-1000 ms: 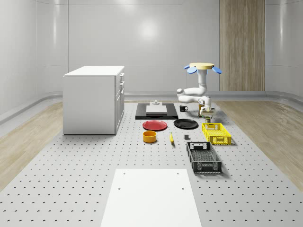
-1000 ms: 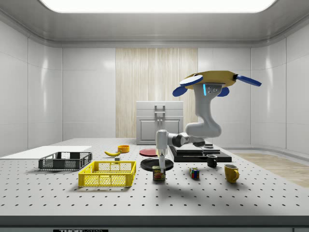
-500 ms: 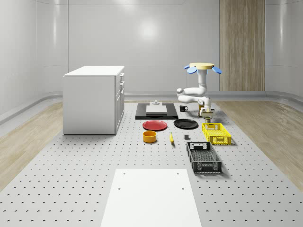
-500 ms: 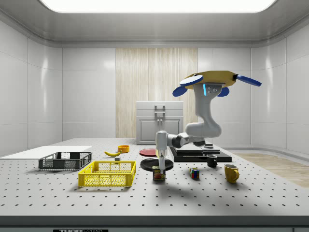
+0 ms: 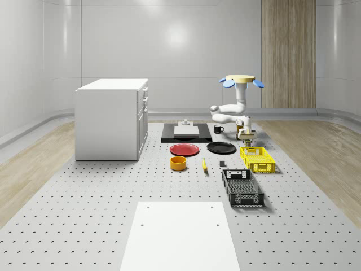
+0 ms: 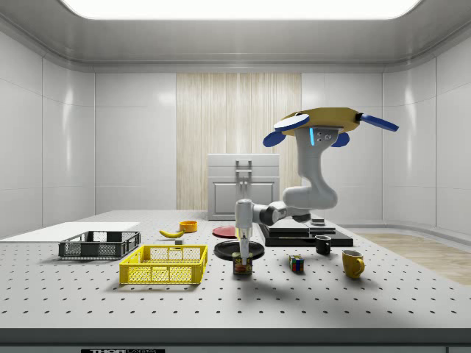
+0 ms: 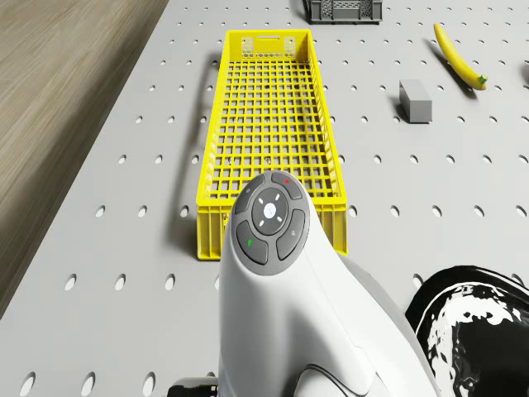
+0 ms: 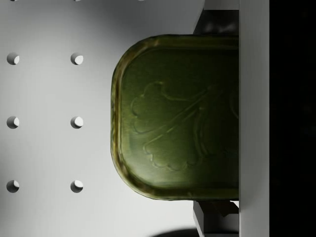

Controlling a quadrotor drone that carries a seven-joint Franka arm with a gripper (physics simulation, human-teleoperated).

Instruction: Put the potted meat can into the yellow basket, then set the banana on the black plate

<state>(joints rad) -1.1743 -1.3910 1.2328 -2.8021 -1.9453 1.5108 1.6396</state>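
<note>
**Gripper down on the potted meat can beside the yellow basket**

We see the drone [image 6: 329, 118] hovering above the perforated table [image 6: 412, 301], over the stretch near the black tray [image 6: 298, 234], with its arm folded down and forward. The gripper [image 6: 243, 251] points straight down onto the potted meat can [image 6: 242, 265], which stands upright on the table just beside the yellow basket [image 6: 163, 265], on the side view's right of it. In the wrist view the green lid of the can [image 8: 177, 116] sits right up close, with finger parts at two opposite sides of it, but we cannot tell whether they are pressing on the can or merely flanking it.

The basket lies flat with its grid floor bare in the drone view [image 7: 270, 132]. The banana [image 6: 172, 233] lies on the table past the basket, near the orange bowl [image 6: 188, 226]; in the whole-scene view it lies between that bowl [image 5: 178, 163] and a small grey block [image 5: 223, 165]. The black plate [image 5: 221, 148] rests beside the red plate [image 5: 184, 149], and the dark crate [image 5: 242, 188] lies nearer the camera than the basket
</note>
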